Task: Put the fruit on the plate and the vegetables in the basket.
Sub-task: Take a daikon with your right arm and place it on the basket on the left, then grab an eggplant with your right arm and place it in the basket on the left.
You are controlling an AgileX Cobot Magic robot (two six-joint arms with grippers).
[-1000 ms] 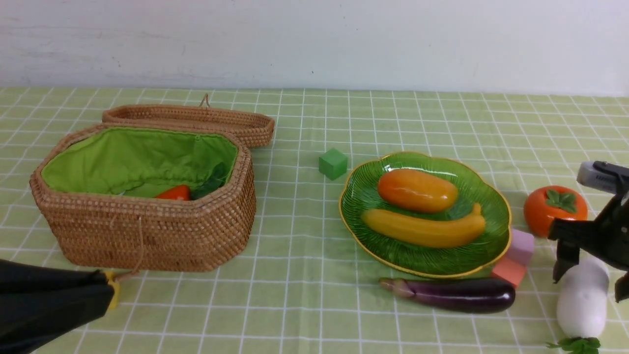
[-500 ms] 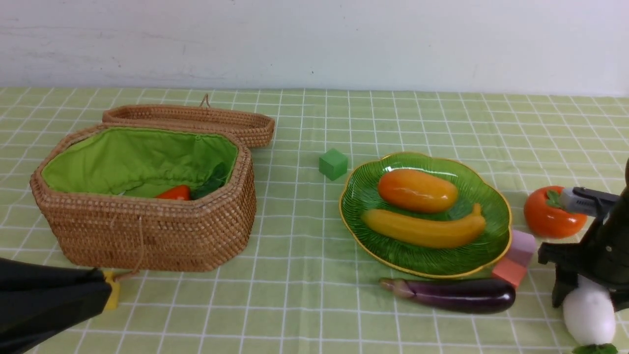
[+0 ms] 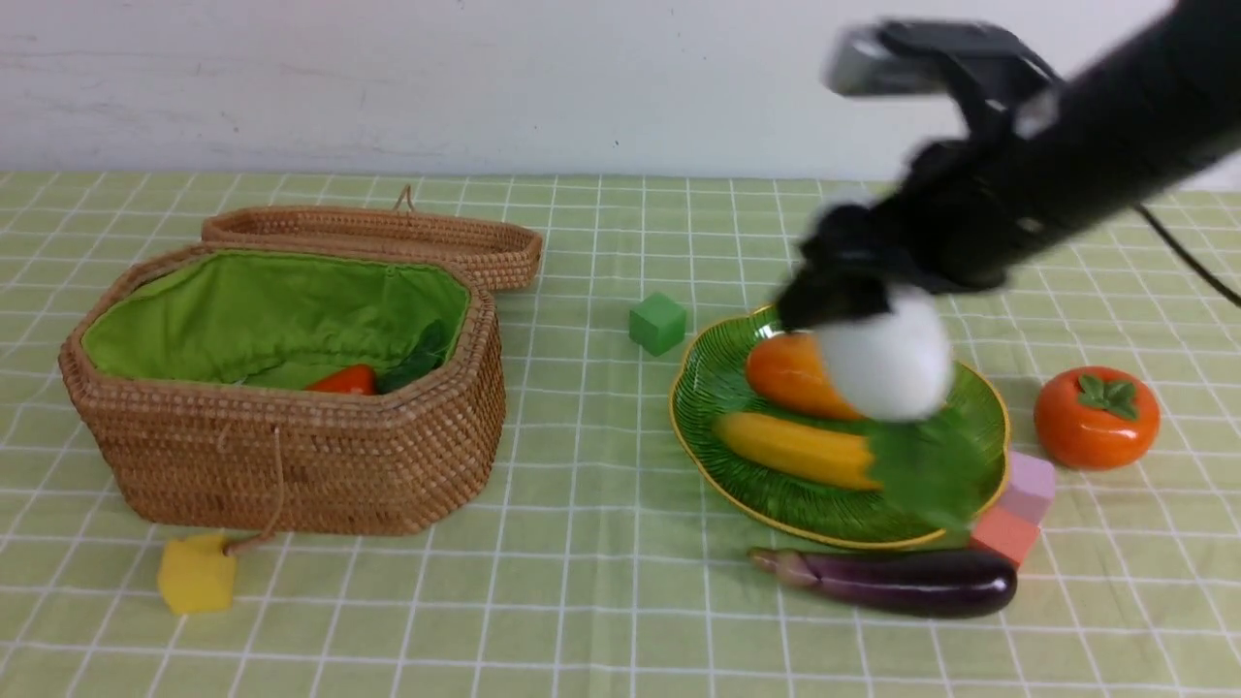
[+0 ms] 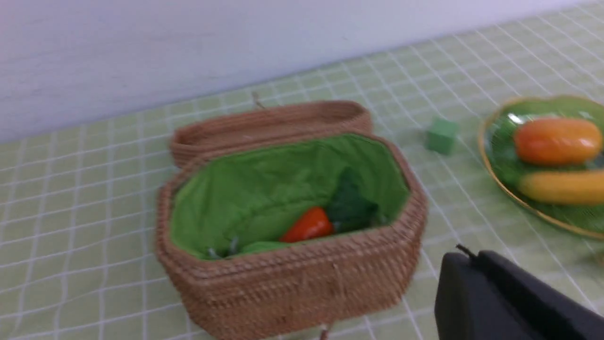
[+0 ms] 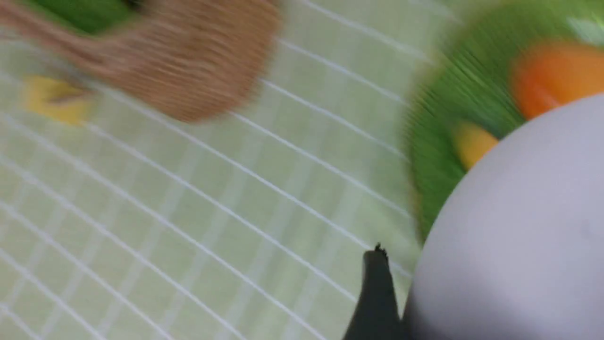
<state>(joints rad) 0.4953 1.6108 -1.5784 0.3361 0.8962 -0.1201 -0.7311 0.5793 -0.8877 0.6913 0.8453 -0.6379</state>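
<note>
My right gripper point(image 3: 853, 291) is shut on the white radish point(image 3: 887, 364) and holds it in the air over the green plate point(image 3: 717, 388); its leaves hang down, blurred. In the right wrist view the radish point(image 5: 514, 236) fills the space beside one dark finger point(image 5: 375, 293). A mango point(image 3: 785, 373) and a banana point(image 3: 790, 448) lie on the plate. The persimmon point(image 3: 1096, 417) sits on the cloth to the plate's right, the eggplant point(image 3: 902, 580) in front of it. The open basket point(image 3: 291, 456) at left holds a carrot point(image 3: 344, 381). My left gripper point(image 4: 465, 264) is shut and empty, near the basket point(image 4: 292, 283).
The basket's lid point(image 3: 378, 237) lies flat behind it. A green cube point(image 3: 656, 323) stands between basket and plate. A yellow cube point(image 3: 197, 574) lies at the basket's front left corner. Two pink cubes point(image 3: 1028, 485) touch the plate's near right rim.
My right gripper closed on the radish at the near right, lifted it and swung it up and left over the plate. The left arm has left the front view, uncovering the yellow cube.
</note>
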